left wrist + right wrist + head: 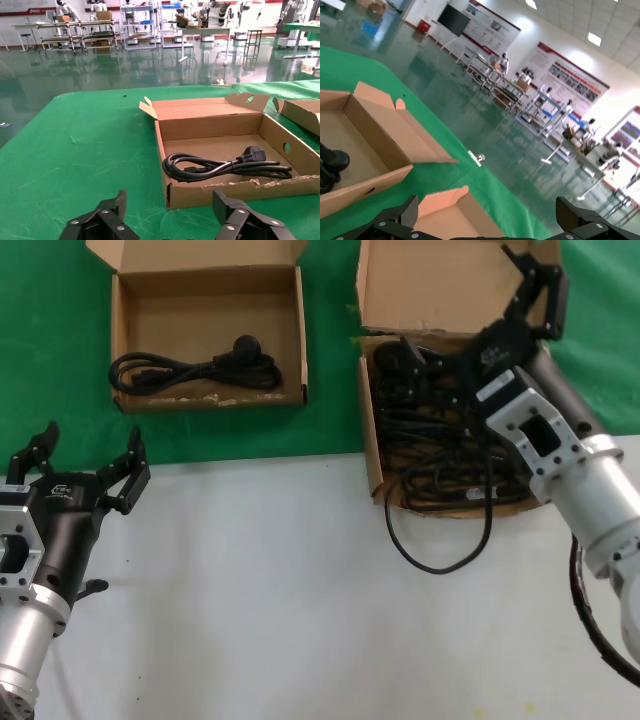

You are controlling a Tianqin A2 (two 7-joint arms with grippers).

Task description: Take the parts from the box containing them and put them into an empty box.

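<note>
The smaller oblong box [300, 340] sits at the back left and holds one black power cord [190, 372]; both also show in the left wrist view, the box [225, 192] and the cord [220, 167]. The larger, nearly square box [430, 285] at the back right holds several tangled black cords [440, 440]. My right gripper [537, 285] is open and empty, raised over that box's far end by its lid flap [450, 212]. My left gripper [90, 445] is open and empty, well above the white table's left side, in front of the small box [170, 205].
One cord loop [440, 560] hangs out of the larger box's front onto the white table [280, 590]. Green cloth [50, 340] covers the back half under both boxes. My right arm's own black cable [590, 630] hangs at the right edge.
</note>
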